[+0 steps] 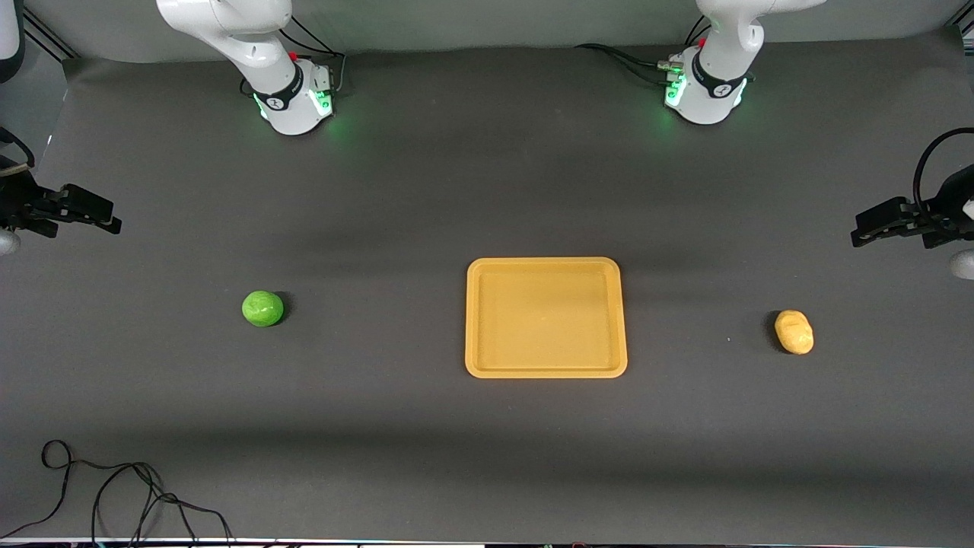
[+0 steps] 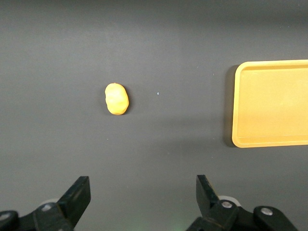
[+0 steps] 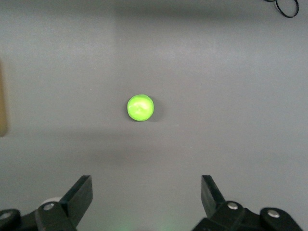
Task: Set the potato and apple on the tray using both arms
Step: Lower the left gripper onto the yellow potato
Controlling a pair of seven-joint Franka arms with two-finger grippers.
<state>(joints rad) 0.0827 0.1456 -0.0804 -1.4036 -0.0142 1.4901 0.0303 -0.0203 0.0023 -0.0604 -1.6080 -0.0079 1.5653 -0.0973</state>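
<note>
Both arms are cut off at the frame edges. The left tool [image 2: 139,199] and right tool [image 3: 144,199] are spread above the dark table [image 1: 426,190], holding nothing.

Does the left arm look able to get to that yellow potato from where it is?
Probably yes. The left gripper hangs open above bare table, and nothing stands around the potato; the tray sits well apart.

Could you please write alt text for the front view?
An empty mustard-yellow tray lies mid-table, a green apple toward the right arm's end, a potato toward the left arm's. The open right gripper and left gripper wait at the table's ends.
</note>
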